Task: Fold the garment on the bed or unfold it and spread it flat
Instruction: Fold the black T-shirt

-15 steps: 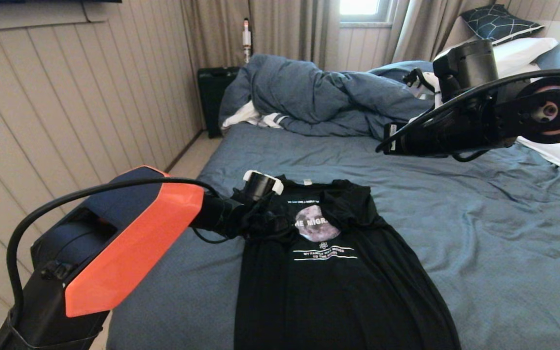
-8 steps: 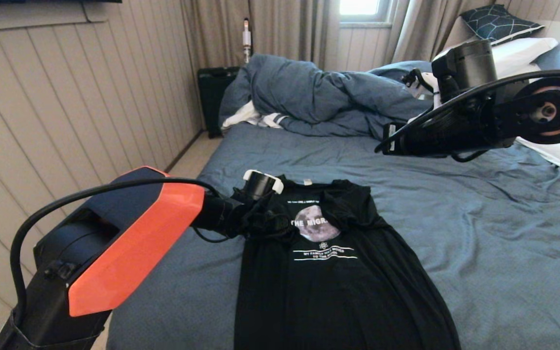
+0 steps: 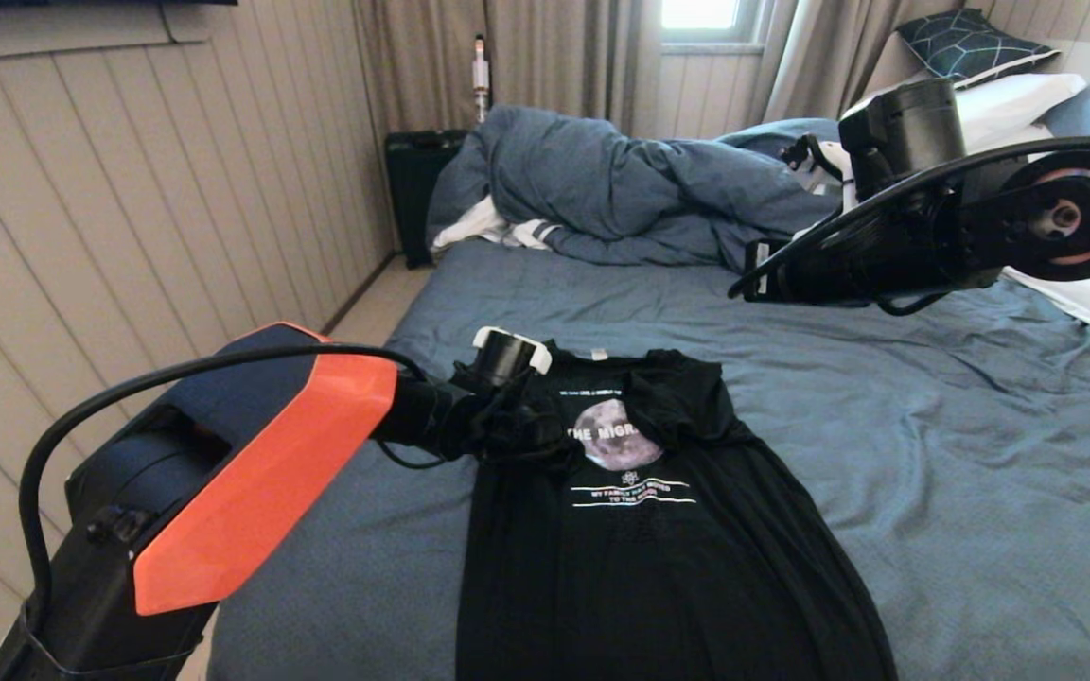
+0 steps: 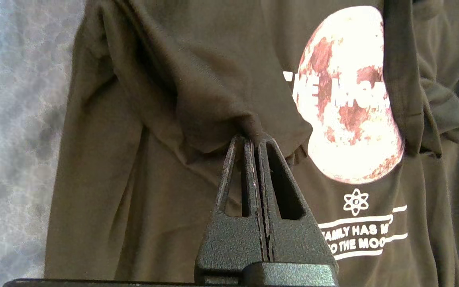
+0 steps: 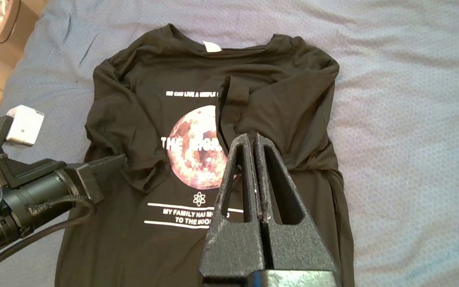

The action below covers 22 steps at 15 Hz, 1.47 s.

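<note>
The garment (image 3: pixel 640 530), a black T-shirt with a moon print and white lettering, lies chest-up on the near part of the bed (image 3: pixel 933 492), its collar and small white neck label (image 5: pixel 212 47) toward the far end. Both sleeves are folded in over the chest: the sleeve on the robot's right covers part of the lettering beside the moon, and the one on the robot's left is bunched at the moon's other side. The left claw (image 4: pixel 253 139) has its fingers pressed together, pinching the edge of that left sleeve where the fabric gathers into a ridge just beside the moon print; in the right wrist view it (image 5: pixel 120 160) reaches in from the shirt's left side. The right claw (image 5: pixel 253 137) is pressed together on nothing and hangs in the air above the shirt, clear of the cloth. Beyond the shirt the blue-grey sheet is wrinkled, a bunched duvet (image 3: pixel 602 184) lies at the far end, and white pillows (image 3: pixel 1018 99) sit at the far right, with a dark patterned cushion (image 3: pixel 966 43) behind them
</note>
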### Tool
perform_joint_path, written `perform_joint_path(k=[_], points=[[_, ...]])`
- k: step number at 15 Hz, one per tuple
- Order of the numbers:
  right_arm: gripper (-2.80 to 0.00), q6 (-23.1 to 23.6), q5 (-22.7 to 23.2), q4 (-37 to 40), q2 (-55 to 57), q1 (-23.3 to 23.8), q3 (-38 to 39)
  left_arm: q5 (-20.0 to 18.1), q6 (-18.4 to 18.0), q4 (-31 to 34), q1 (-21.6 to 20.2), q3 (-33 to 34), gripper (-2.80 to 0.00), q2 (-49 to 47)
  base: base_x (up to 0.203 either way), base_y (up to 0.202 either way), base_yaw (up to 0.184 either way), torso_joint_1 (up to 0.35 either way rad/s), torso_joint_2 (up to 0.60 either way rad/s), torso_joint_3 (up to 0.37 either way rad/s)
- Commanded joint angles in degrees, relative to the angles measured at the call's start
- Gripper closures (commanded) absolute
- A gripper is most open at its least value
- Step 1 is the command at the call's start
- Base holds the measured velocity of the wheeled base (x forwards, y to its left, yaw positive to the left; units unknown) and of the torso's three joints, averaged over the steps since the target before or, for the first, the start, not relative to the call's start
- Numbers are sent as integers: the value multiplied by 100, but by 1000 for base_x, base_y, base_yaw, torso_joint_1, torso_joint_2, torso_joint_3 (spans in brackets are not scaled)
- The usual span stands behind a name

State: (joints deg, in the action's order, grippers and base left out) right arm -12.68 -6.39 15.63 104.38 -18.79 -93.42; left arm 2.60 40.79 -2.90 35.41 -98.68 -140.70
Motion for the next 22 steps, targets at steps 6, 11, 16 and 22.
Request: perform_joint_path(k=[6,11,16,22], points=[[0,84,-41,53,104,14,-137,4,26,118,-27,-206,0,319,0,0,0,0,0,0],[0,547,-188,71,162,-2,60,4,34,400,-70,-539,0,368,0,0,0,0,0,0],[0,626,-179,90,162,6,104,4,34,492,-61,-591,0,421,0,0,0,0,0,0],[0,626,-179,90,227,29,109,4,34,492,-70,-582,0,421,0,0,0,0,0,0]])
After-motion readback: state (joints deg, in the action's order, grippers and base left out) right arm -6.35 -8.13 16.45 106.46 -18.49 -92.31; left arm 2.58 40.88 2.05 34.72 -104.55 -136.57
